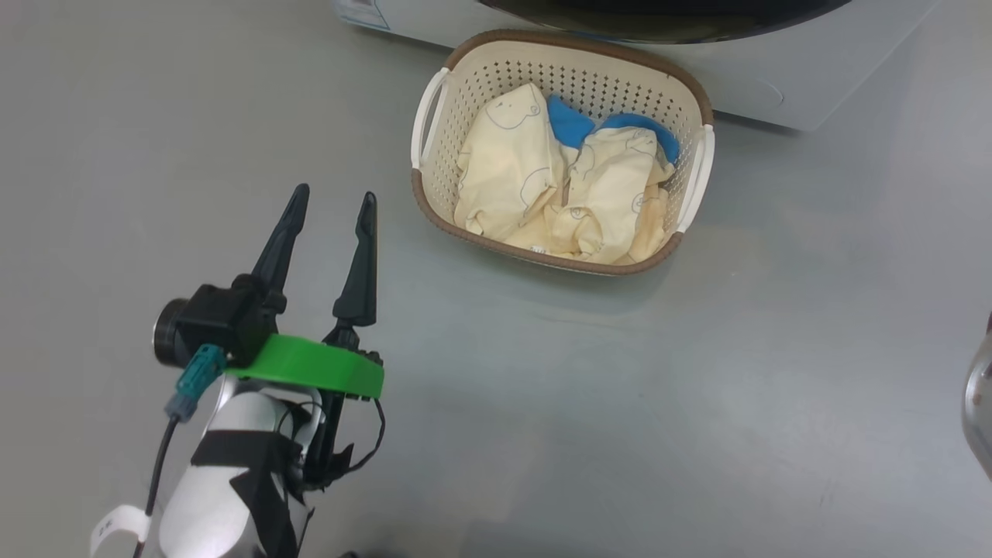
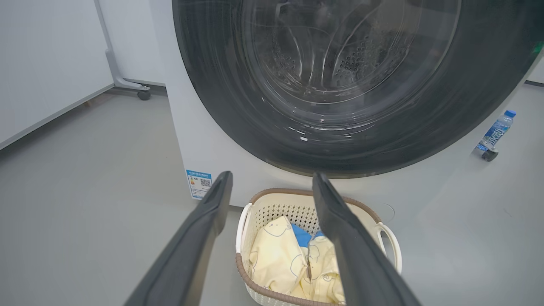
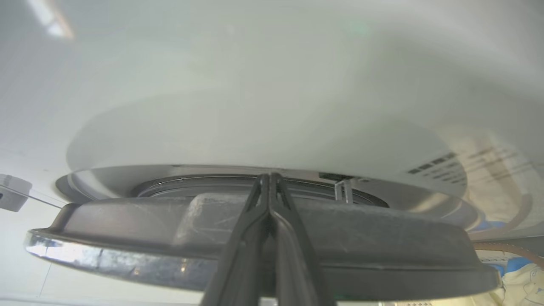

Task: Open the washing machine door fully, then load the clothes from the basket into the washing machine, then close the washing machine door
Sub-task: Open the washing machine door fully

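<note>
crumpled cream clothes (image 1: 508,167), blue trim, perforated basket (image 1: 612,77)

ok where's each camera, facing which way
head view: on head, looking down at basket, clothes, washing machine; open left fingers lower left
left wrist view: on that wrist, along its fingers toward the washing machine door
right wrist view: on that wrist, facing the door's edge past shut right fingers
shared: head and left wrist show the basket

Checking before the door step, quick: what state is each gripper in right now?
Left gripper: open, empty, left of the basket.
Right gripper: shut, nothing held, tips at the door.
</note>
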You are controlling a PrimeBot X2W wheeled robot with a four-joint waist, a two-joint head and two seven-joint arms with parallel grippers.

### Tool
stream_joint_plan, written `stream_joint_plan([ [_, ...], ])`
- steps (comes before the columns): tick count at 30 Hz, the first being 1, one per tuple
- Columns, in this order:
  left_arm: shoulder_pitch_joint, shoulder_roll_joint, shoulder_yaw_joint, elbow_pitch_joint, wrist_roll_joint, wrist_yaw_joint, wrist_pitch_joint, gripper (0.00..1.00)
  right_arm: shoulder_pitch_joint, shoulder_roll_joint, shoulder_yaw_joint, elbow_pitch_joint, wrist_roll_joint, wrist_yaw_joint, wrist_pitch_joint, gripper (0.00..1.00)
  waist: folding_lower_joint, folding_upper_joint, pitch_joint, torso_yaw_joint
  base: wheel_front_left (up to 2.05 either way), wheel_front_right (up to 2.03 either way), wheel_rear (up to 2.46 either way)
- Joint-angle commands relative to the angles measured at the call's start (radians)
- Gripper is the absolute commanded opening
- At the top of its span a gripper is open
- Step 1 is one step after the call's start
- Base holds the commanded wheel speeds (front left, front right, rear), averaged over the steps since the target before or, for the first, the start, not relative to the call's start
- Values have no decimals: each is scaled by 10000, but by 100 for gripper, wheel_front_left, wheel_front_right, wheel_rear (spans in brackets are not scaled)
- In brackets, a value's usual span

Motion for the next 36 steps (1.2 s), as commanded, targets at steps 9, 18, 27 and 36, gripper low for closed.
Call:
stream_joint_plan([
  [9, -77, 193, 378, -307, -37, 23, -66, 100, -65, 311, -374, -375, -241, -27, 535, 0, -1, 0, -152, -63, 0, 0, 0],
  [18, -99, 193, 336, -357, -122, 29, -66, 100, -391, 437, -611, -439, -546, -27, 544, 0, -1, 0, 62, 61, 0, 0, 0],
  [27, -131, 193, 367, -403, -148, 57, -66, 100, -537, 507, -645, -215, -600, -27, 1316, 0, -1, 0, 82, 144, 0, 0, 0],
  [36, -141, 193, 324, -414, -217, 80, -67, 100, -527, 528, -906, -14, -814, -27, 2029, 0, -1, 0, 101, 195, 0, 0, 0],
])
